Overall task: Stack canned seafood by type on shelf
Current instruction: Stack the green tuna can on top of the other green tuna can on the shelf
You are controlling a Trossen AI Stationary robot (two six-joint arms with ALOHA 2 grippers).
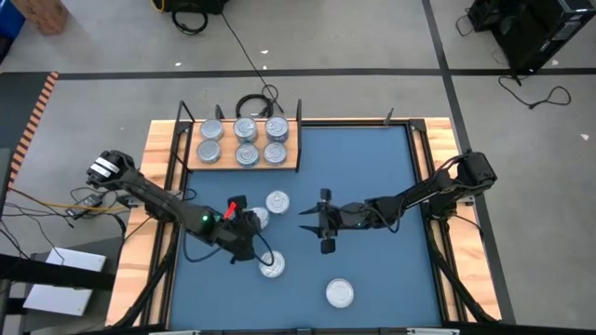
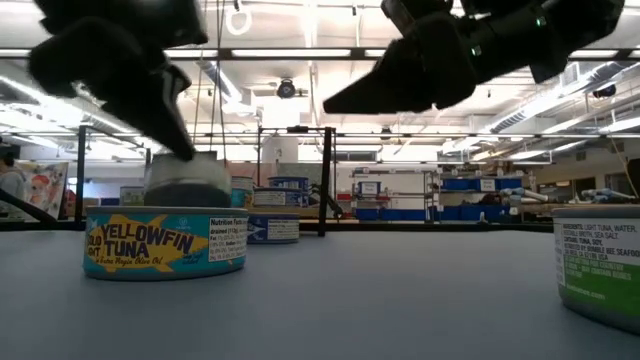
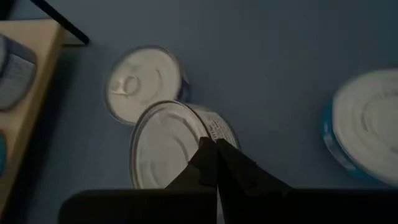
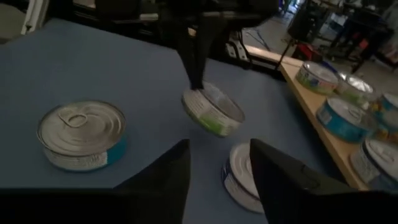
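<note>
The left gripper pinches only the rim of a flat round silver tin with a green label, hanging tilted above the blue mat, well short of the light-brown wooden shelf. Such a thin edge grip could let it slip. The right gripper hangs nearby, fingers parted, empty.

Even bright overhead light in the high view, ceiling strip lights glaring in the low view, dark arms silhouetted and blurred there, soft short shadows on the blue mat, left wrist view dim and soft, tin lids faintly glinting.
</note>
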